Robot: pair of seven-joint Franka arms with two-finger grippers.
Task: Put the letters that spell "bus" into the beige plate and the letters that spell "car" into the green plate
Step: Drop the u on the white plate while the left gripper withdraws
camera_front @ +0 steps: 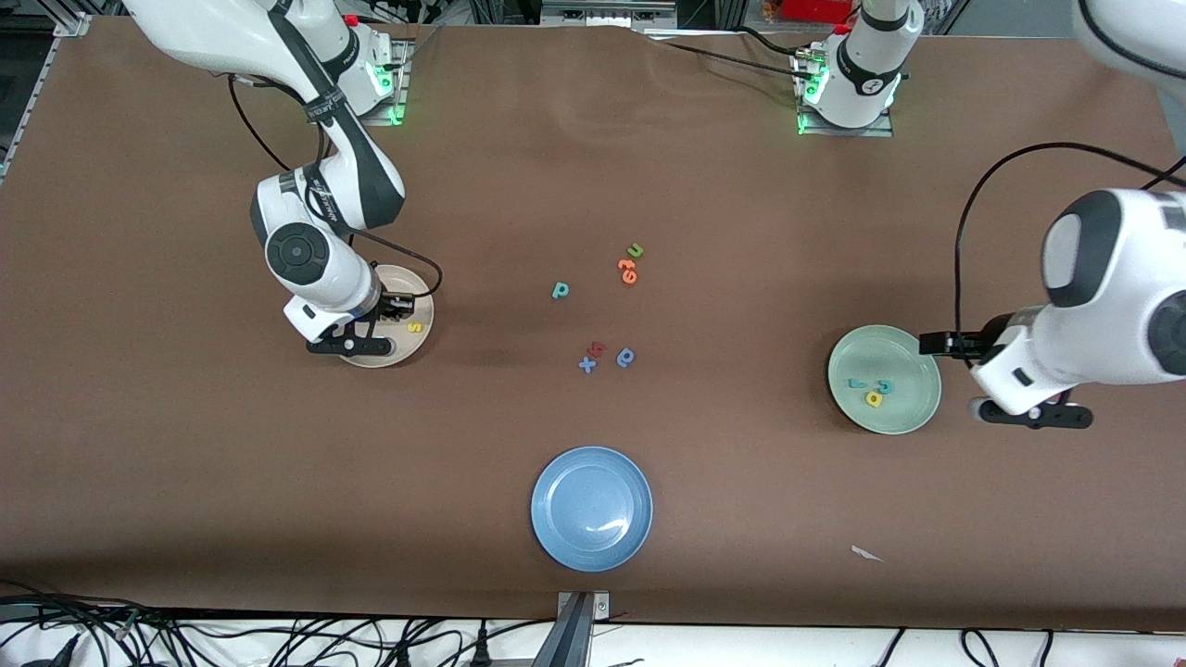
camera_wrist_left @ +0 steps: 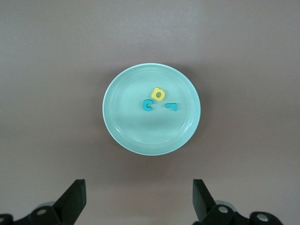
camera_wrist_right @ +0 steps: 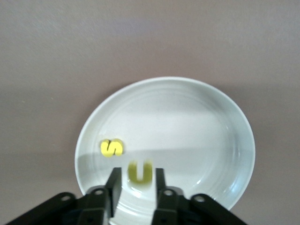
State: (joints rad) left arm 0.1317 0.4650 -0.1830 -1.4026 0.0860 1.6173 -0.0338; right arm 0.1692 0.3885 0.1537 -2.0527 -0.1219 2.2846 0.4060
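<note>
The beige plate (camera_front: 398,357) (camera_wrist_right: 197,122) holds a yellow s (camera_front: 415,326) (camera_wrist_right: 111,147). My right gripper (camera_front: 394,310) (camera_wrist_right: 138,171) hangs low over this plate, open. A yellow u (camera_wrist_right: 139,172) sits between its fingers and touches neither. The teal b (camera_front: 560,291) lies on the table near the middle. The green plate (camera_front: 913,408) (camera_wrist_left: 140,131) holds the teal c (camera_front: 886,386) (camera_wrist_left: 148,105), yellow a (camera_front: 873,399) (camera_wrist_left: 158,93) and teal-blue r (camera_front: 857,382) (camera_wrist_left: 171,106). My left gripper (camera_front: 1033,414) (camera_wrist_left: 139,187) is moving, open, high above the table beside the green plate.
A green u (camera_front: 635,250) and orange letters (camera_front: 627,270) lie mid-table. A blue round letter (camera_front: 625,357), a blue x (camera_front: 586,365) and a red letter (camera_front: 598,348) lie nearer the camera. A blue plate (camera_front: 556,547) sits near the front edge, with a white scrap (camera_front: 866,554) toward the left arm's end.
</note>
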